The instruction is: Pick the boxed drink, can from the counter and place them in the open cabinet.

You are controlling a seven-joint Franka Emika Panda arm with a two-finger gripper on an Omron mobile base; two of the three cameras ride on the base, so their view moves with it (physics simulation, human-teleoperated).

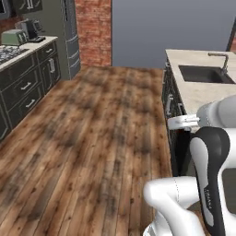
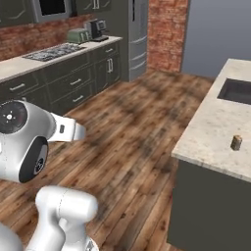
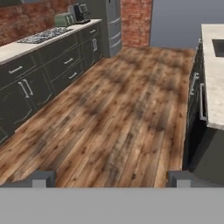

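Wide apart stand the two fingertips of the hand (image 3: 111, 178) at the bottom of the hand view, one at the lower left and one at the lower right, with nothing between them but wooden floor (image 3: 113, 109). They hang over the planks, clear of any object.

On the right runs the surface (image 2: 211, 127), beige and speckled, with a dark sink (image 2: 238, 90) sunk into it; from the left base view a curved faucet (image 1: 221, 60) rises at the sink's far edge. One small object (image 2: 236, 142) stands upright on the surface near its near edge, well apart from the sink; it is too small and blurred to say whether it is the can or the carton. Dark cabinet fronts (image 3: 194, 100) with silver handles sit under the surface.

Across the floor, along the left wall, a second beige top (image 2: 44, 59) carries a stove (image 2: 54, 50), with a toaster (image 2: 78, 34) and a coffee machine (image 2: 98, 28) at its far end. Dark drawers (image 2: 63, 83) with small handles run beneath it. Beyond that stands a tall dark unit (image 2: 135, 37) with long silver bar handles, beside a brick wall (image 2: 166, 34). Whether it has an open bay I cannot tell.

The white arm (image 1: 207, 161) rises at the lower right of the left base view, beside the surface's end.
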